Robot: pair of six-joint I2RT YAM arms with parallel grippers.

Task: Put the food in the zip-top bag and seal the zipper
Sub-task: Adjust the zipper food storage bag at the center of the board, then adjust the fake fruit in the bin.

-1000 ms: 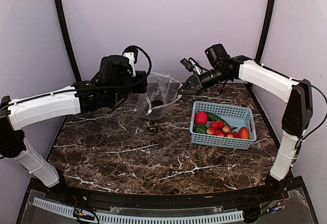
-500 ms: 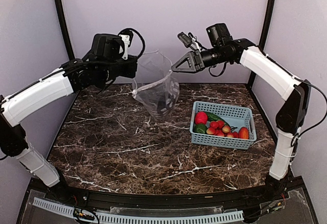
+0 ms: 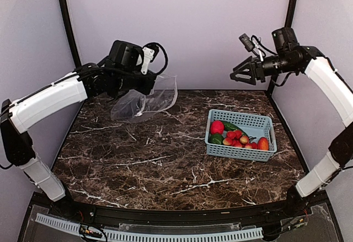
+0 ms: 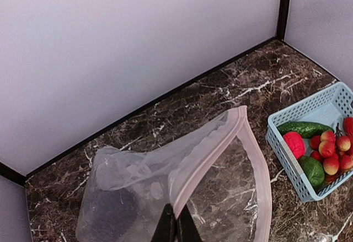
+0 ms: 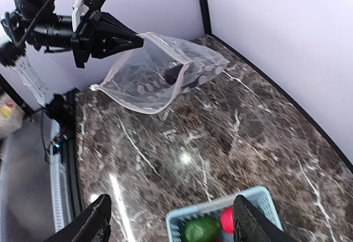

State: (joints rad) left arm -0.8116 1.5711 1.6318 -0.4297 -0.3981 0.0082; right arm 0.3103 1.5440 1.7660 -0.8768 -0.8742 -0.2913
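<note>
The zip-top bag (image 3: 144, 103) hangs tilted above the table's back left, its mouth gaping. My left gripper (image 3: 145, 89) is shut on its edge. In the left wrist view the fingertips (image 4: 176, 226) pinch the pinkish zipper (image 4: 219, 155) of the clear bag (image 4: 140, 178). A dark purple piece (image 5: 172, 75) lies inside the bag (image 5: 157, 76). The rest of the food (image 3: 236, 136), red, green and pink, sits in the blue basket (image 3: 242, 153). My right gripper (image 3: 238, 76) hovers high at the back right, open and empty, apart from the bag and above the basket (image 5: 187, 220).
The light-blue basket (image 4: 287, 154) stands right of centre on the dark marble table (image 3: 165, 165). Lilac walls with black corner posts close the back and sides. My left arm's gripper (image 5: 113, 39) shows at the top left of the right wrist view.
My right gripper has opened, left the bag's mouth and swung away to the right. The left gripper has tipped the bag down and leftward, still holding its edge.
</note>
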